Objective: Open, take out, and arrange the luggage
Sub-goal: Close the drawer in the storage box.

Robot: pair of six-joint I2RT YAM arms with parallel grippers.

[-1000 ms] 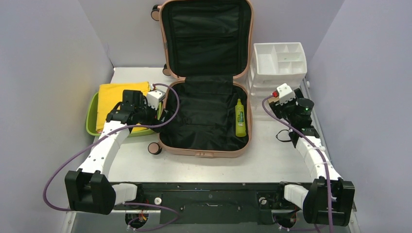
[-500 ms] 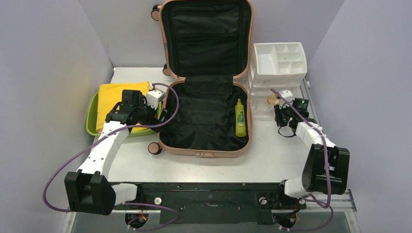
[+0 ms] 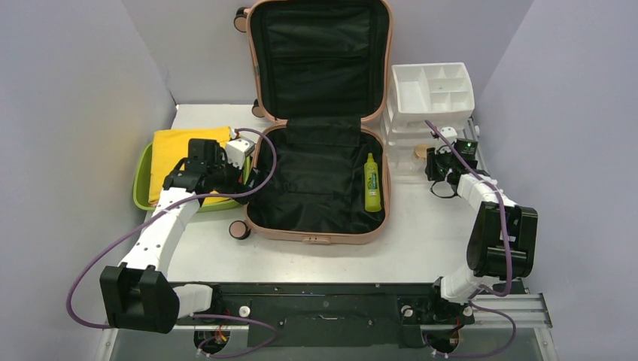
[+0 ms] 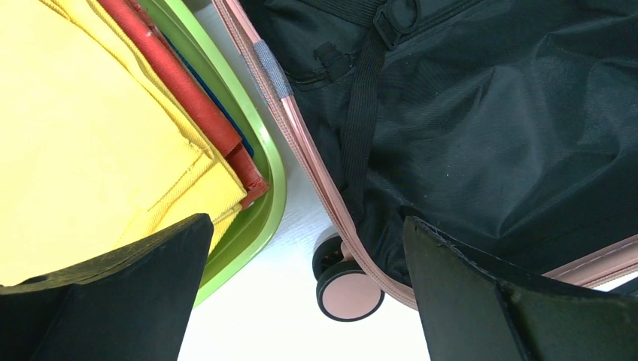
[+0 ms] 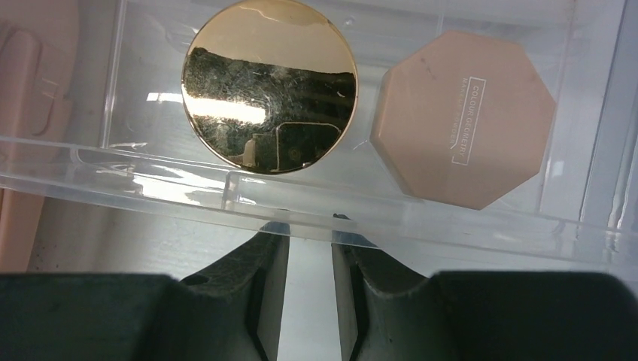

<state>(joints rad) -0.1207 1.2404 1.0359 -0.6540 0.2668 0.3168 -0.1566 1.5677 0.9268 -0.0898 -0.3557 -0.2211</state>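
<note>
Robot lab booth: plain grey walls [image 3: 75, 113] around a white tabletop [image 3: 421, 248].

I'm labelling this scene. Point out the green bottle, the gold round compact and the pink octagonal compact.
green bottle [image 3: 372, 183]: top external view, middle of its body.
gold round compact [image 5: 269, 94]: right wrist view, lid centre.
pink octagonal compact [image 5: 463, 119]: right wrist view, lid centre.

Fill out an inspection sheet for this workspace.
Surface: white table, no spills seen.
Job's things: luggage open, lid upright against the back wall; green bottle lying in its lower half.
Clutter: lime-green tub with yellow cloth, left; white drawer organizer, right; clear drawer holds gold round compact and pink octagonal compact.
Grippers: left gripper open above the tub-luggage gap; right gripper narrowed at the clear drawer's front lip, grip unclear.
Cables: purple cable on each arm; left one loops over the luggage rim.
Surroundings: grey walls on three sides.
</note>
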